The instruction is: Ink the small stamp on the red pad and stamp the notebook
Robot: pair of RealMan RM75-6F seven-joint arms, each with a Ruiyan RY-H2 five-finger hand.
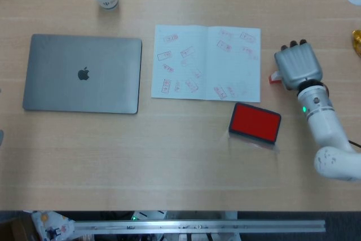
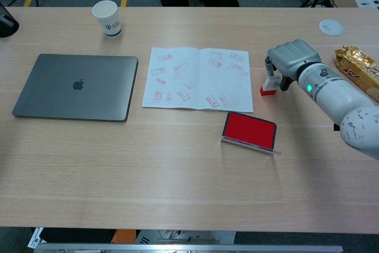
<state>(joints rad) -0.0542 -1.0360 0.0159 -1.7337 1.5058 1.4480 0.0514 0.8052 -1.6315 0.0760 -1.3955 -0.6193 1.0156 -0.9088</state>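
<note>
We are seeing even, bright overhead light, soft faint shadows, both views staying sharp, no glare showing.

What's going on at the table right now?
The right hand grips the small red-based stamp, which stands on the wooden table to the right of the open white notebook. The red ink pad lies open in front of them, untouched. The left hand is out of view.
</note>
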